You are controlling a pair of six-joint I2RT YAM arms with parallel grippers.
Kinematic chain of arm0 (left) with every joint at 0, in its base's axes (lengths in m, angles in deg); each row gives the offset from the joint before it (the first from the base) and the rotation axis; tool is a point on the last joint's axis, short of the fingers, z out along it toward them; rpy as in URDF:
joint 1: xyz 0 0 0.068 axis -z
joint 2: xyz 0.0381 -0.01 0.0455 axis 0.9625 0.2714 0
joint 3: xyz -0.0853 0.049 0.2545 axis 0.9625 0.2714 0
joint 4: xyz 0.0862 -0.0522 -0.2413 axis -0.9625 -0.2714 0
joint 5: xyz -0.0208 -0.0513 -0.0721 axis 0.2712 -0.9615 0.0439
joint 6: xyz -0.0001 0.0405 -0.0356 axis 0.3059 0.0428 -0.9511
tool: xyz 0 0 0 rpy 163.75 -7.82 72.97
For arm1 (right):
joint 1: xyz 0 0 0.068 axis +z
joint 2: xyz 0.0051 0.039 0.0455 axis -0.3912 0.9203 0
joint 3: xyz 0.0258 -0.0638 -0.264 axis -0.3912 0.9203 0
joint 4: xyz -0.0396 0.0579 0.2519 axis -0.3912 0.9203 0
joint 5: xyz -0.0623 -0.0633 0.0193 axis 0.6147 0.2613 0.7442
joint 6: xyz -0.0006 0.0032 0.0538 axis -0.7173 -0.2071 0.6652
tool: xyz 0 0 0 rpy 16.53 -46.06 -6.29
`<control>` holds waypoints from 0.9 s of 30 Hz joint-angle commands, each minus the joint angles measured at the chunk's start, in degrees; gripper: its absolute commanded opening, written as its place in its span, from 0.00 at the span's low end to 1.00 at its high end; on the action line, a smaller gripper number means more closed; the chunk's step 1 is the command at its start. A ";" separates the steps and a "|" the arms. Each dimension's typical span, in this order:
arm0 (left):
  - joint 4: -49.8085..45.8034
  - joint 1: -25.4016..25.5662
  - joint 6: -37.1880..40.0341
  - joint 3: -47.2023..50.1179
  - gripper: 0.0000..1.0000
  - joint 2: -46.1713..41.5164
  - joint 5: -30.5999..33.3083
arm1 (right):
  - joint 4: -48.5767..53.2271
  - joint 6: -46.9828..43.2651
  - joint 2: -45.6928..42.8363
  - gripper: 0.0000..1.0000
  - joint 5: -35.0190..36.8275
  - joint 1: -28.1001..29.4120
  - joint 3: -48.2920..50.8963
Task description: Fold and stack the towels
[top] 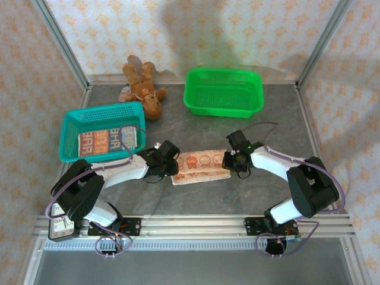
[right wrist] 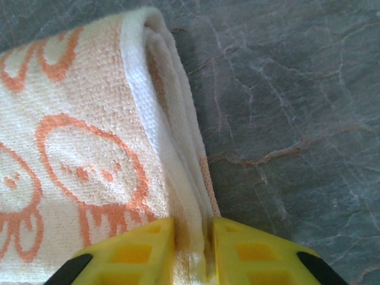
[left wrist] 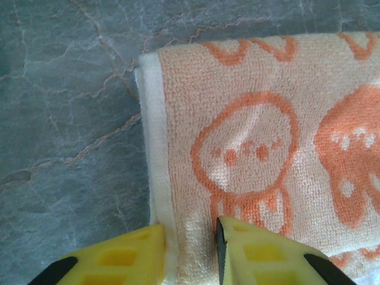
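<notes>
Orange-printed towel point(top: 200, 165) is lying folded on the grey table point(top: 196, 127), long axis running left-right between the arms. The right gripper point(right wrist: 192, 252) is pinching its right end. The left gripper point(left wrist: 190, 252) is straddling the left hem, but whether it is clamping is unclear.

A folded towel point(top: 200, 167) lies mid-bench point(top: 261, 133), with the left end effector point(top: 173, 168) at its left end and the right end effector point(top: 230, 163) at its right. Behind and to the left, a second towel point(top: 110, 141) rests in the near basket point(top: 67, 135). A teddy bear point(top: 144, 88) lies farther back, left of the far basket point(top: 222, 73).
</notes>
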 commanded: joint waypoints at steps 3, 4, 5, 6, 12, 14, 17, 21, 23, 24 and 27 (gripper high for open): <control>-0.85 0.09 -1.22 -0.67 0.07 -0.85 1.56 | 2.16 0.14 -1.62 0.07 0.69 0.52 -2.23; -1.29 0.09 -1.39 -0.74 0.03 -1.60 1.77 | 2.76 0.06 -2.15 0.04 1.05 0.57 -2.48; -1.93 0.09 -1.56 -0.88 0.00 -2.47 1.91 | 3.64 -0.09 -2.74 0.00 1.45 0.51 -2.85; -2.78 0.05 -1.84 -1.19 0.00 -3.28 2.04 | 4.30 -0.18 -3.13 0.00 1.60 0.55 -3.17; -7.08 0.49 -4.59 -1.56 0.00 -7.75 1.12 | 7.66 0.08 -7.20 0.00 2.77 0.55 -4.25; -8.23 0.96 -5.53 -1.73 0.00 -9.11 0.78 | 8.54 0.25 -8.28 0.00 2.90 0.53 -4.46; -9.23 2.00 -7.40 -1.65 0.00 -10.98 0.45 | 9.36 0.56 -9.98 0.00 2.92 0.56 -4.16; -9.83 4.20 -9.95 -1.14 0.00 -12.41 0.35 | 10.53 1.04 -11.83 0.00 3.14 0.51 -3.18; -9.22 5.15 -11.12 -0.42 0.00 -12.48 0.13 | 10.77 1.05 -12.36 0.00 2.76 0.55 -2.43; -8.64 5.57 -11.76 0.13 0.00 -12.31 0.03 | 10.57 1.12 -12.46 0.00 2.62 0.51 -1.98; -6.38 7.31 -14.04 2.30 0.00 -11.87 -0.25 | 10.46 1.17 -11.73 0.00 2.46 0.53 -1.21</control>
